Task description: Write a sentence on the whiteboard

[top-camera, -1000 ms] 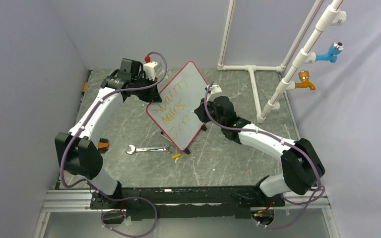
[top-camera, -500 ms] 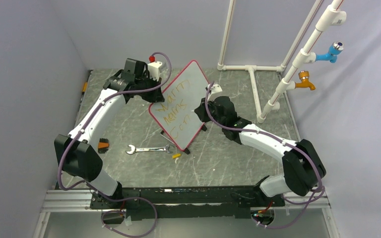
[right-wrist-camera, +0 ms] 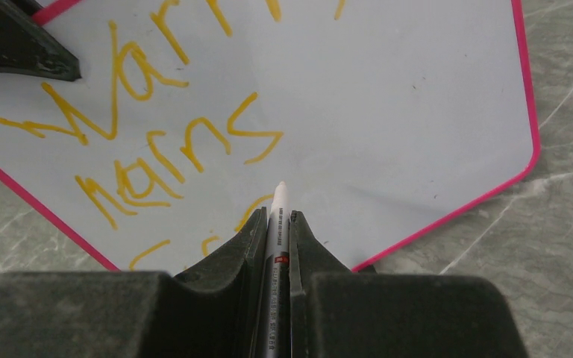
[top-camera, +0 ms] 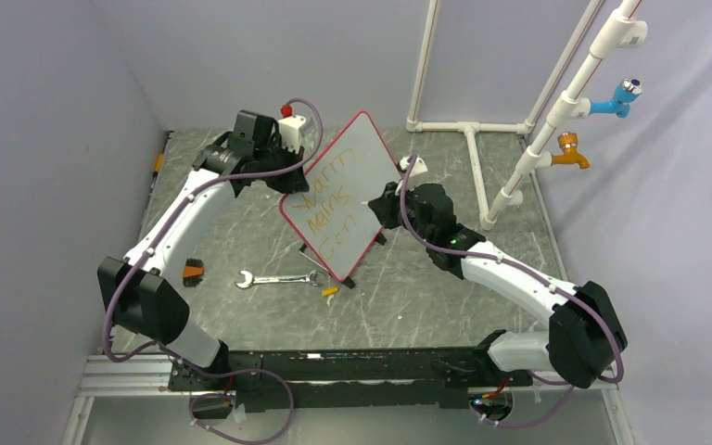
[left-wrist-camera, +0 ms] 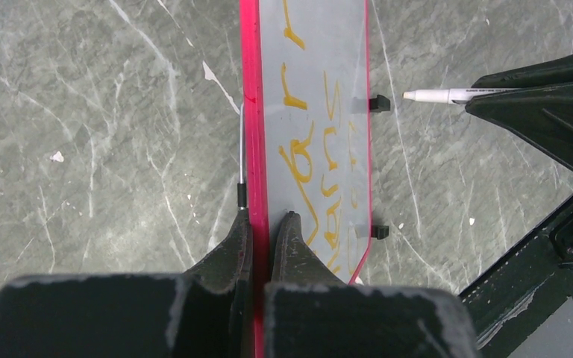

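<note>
The whiteboard [top-camera: 345,195], white with a red-pink rim, stands tilted on the table with orange words in three lines on it. My left gripper [top-camera: 295,181] is shut on its upper left rim; in the left wrist view the fingers [left-wrist-camera: 262,220] pinch the rim of the whiteboard [left-wrist-camera: 321,60]. My right gripper [top-camera: 382,206] is shut on a white marker [right-wrist-camera: 278,201], with the fingers [right-wrist-camera: 277,216] closed around its barrel. The marker [left-wrist-camera: 448,95] points at the lower middle of the whiteboard [right-wrist-camera: 403,112], its tip a short way off the face.
A silver wrench [top-camera: 278,278] and a small yellow cap [top-camera: 330,292] lie in front of the board. A small orange and black object [top-camera: 192,272] lies at the left. A white pipe frame [top-camera: 482,158] with blue and orange taps stands at the back right.
My right arm has risen a little and moved slightly to the right, with the marker just off the board. My left arm has shifted the board's top slightly to the right.
</note>
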Robot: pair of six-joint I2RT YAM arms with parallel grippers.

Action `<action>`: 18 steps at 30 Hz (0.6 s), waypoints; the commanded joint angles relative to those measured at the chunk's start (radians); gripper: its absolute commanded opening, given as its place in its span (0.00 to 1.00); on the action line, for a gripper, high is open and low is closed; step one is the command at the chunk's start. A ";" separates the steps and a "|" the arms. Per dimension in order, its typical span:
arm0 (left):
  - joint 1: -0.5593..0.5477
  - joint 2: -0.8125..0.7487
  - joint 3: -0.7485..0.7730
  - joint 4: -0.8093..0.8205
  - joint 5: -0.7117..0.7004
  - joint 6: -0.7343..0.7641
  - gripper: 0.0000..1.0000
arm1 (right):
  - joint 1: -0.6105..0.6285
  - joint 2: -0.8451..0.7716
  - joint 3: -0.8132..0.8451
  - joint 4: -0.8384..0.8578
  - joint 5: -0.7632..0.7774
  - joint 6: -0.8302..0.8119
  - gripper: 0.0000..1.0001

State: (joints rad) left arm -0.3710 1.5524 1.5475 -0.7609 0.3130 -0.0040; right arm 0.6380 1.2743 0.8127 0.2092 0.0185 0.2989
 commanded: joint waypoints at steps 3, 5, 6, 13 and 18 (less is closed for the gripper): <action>0.009 -0.040 -0.089 -0.150 -0.211 0.172 0.00 | -0.004 -0.019 -0.010 0.021 0.007 0.013 0.00; 0.019 -0.058 -0.114 -0.138 -0.211 0.173 0.00 | -0.005 -0.016 -0.012 0.023 0.006 0.013 0.00; 0.026 -0.067 -0.131 -0.127 -0.211 0.173 0.00 | -0.005 -0.015 -0.012 0.022 0.004 0.013 0.00; 0.046 -0.049 -0.196 -0.080 -0.226 0.175 0.00 | -0.004 0.002 -0.032 0.048 -0.001 0.011 0.00; 0.047 -0.023 -0.222 -0.073 -0.286 0.177 0.00 | -0.004 0.026 -0.042 0.079 -0.013 0.012 0.00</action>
State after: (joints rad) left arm -0.3210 1.4513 1.4044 -0.7147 0.3241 -0.0036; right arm 0.6380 1.2846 0.7795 0.2138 0.0170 0.2996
